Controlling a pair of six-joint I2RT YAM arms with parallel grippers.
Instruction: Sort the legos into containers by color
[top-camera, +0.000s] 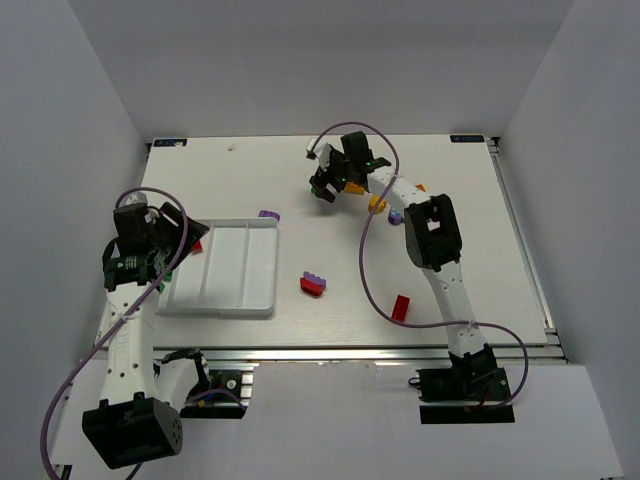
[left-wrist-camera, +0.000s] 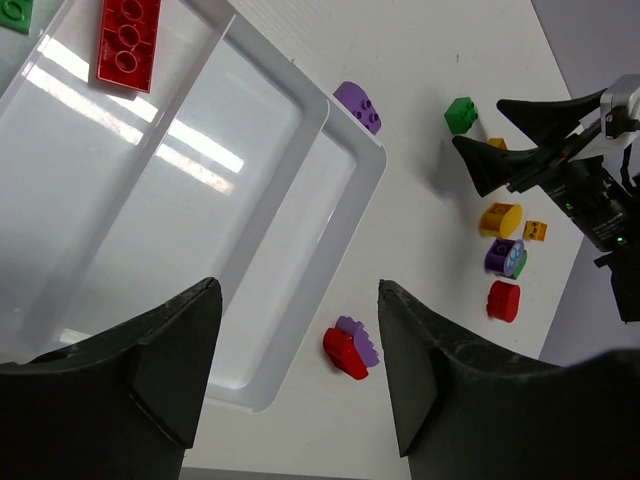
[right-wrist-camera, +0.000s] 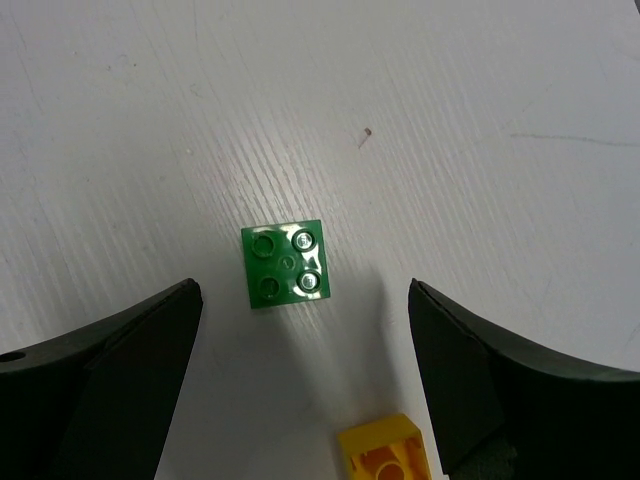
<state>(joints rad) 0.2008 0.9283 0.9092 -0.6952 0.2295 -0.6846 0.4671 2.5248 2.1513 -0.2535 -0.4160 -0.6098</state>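
The right gripper (right-wrist-camera: 303, 287) is held wide open, and the small green square four-stud plastic brick (right-wrist-camera: 284, 263) is parked flat on the white table (right-wrist-camera: 500, 100) between its fingers, a bit nearer the left one. A yellow plastic brick (right-wrist-camera: 385, 450) is tucked closer to the wrist. The left gripper (left-wrist-camera: 300, 290) is open too, hung over the shallow white plastic tray (left-wrist-camera: 352, 150). A long red studded brick (left-wrist-camera: 128, 40) is laid in a compartment ahead-left of its fingers.

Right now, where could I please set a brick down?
The tray's two compartments right of the red brick are bare, as is much of the table beyond it. The green brick and yellow brick crowd the right gripper.
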